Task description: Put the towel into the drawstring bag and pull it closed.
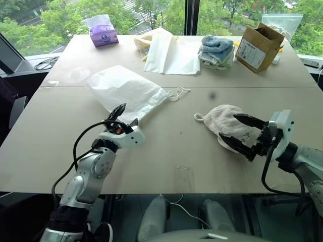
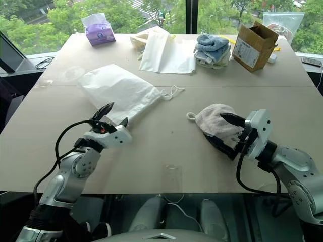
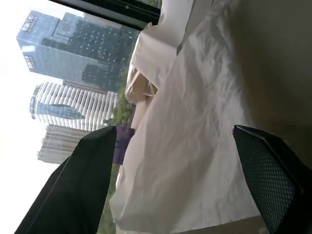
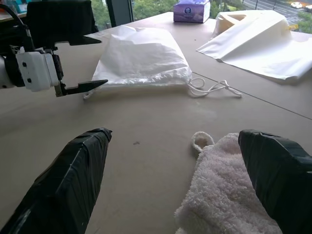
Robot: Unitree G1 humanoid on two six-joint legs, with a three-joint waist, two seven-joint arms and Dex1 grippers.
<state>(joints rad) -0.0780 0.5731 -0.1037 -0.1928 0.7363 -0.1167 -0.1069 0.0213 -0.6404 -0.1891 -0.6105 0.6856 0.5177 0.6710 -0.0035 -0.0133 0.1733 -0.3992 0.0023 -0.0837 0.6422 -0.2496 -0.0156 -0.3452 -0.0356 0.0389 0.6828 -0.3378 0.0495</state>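
Two black-fingered grippers gape empty: left gripper (image 1: 123, 117) at the flat white drawstring bag (image 1: 126, 91), long axis diagonal, corded mouth facing the fluffy pale towel (image 1: 224, 122); right gripper (image 1: 242, 135) straddles it.

- Towel (image 1: 222, 122): near edge covered by the right gripper (image 1: 241, 135); whether the lower finger touches the cloth cannot be told. In the right wrist view it is cut off by the picture's edge.
- Drawstring bag (image 1: 126, 91): near corner of the mouth hidden behind the left gripper (image 1: 122, 117); contact between fingers and cloth cannot be told.
- Clear plastic bag (image 1: 281, 22): lower part hidden behind the cardboard box (image 1: 258, 47); contents too small to make out.
- Box label: print too small to read.
- Tissue pack (image 1: 103, 34): lettering illegible.
- Folded towels (image 1: 217, 50): number in the stack unclear.
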